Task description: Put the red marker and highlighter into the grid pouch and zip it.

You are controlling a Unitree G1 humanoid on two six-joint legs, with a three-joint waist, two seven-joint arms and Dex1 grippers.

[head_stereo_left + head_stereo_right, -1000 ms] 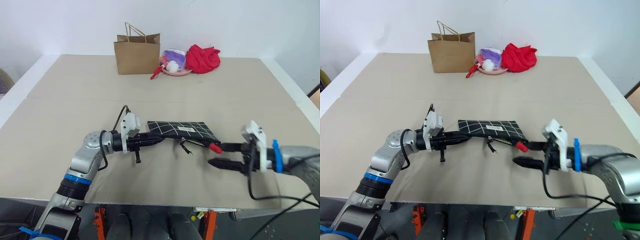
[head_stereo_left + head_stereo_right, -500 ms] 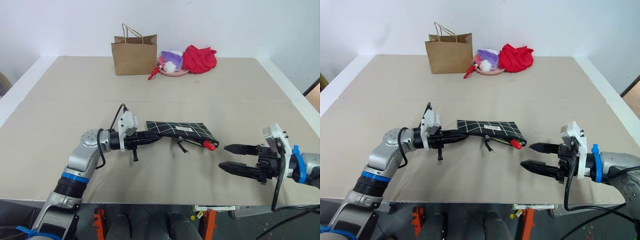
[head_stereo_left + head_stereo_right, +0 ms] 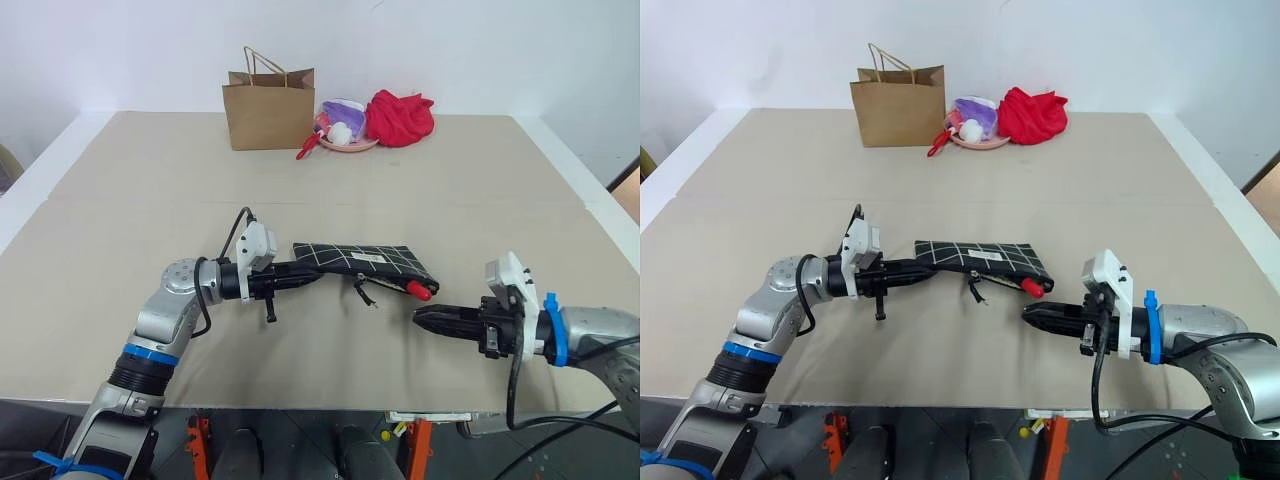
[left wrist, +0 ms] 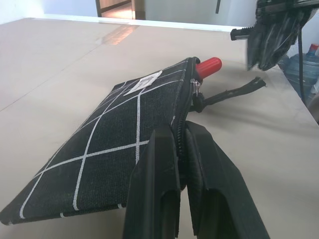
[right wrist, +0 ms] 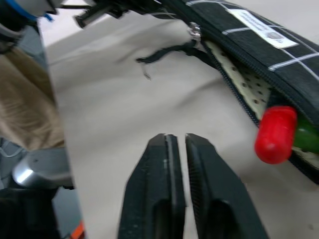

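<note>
My left pincer (image 3: 312,279) is clamping, jaws fully together, on one end of the grid pouch (image 3: 362,261), near its zip edge, and is holding that end just off the desk (image 3: 150,210). The pouch is near the middle of the desk between my two arms, its far end clear of the surface too, so I am judging it soft, light fabric that is barely bending under its own load. Its mouth is gaping at the end facing my right arm. The red marker (image 5: 275,133) is poking out of that open mouth, cap end outward, and a sliver of the highlighter (image 5: 303,137) is lying beside it inside. The pull cord (image 4: 229,92) is hanging loose above the desk from the zipper slider. I am judging the cord thin and limp, easy to lose from a pinch, so the hold belongs close to the slider. The marker's smooth rounded cap is likely to skid sideways under a push, so pressing it squarely on its end looks safest.

Compared with half a second ago, my right pincer (image 3: 1040,315) is no longer spread wide: its jaws are now nearly together with a narrow slit between them, holding nothing. It is also pointing closer to the marker's cap, though not touching it. My left pincer and the pouch are staying as they were.
</note>
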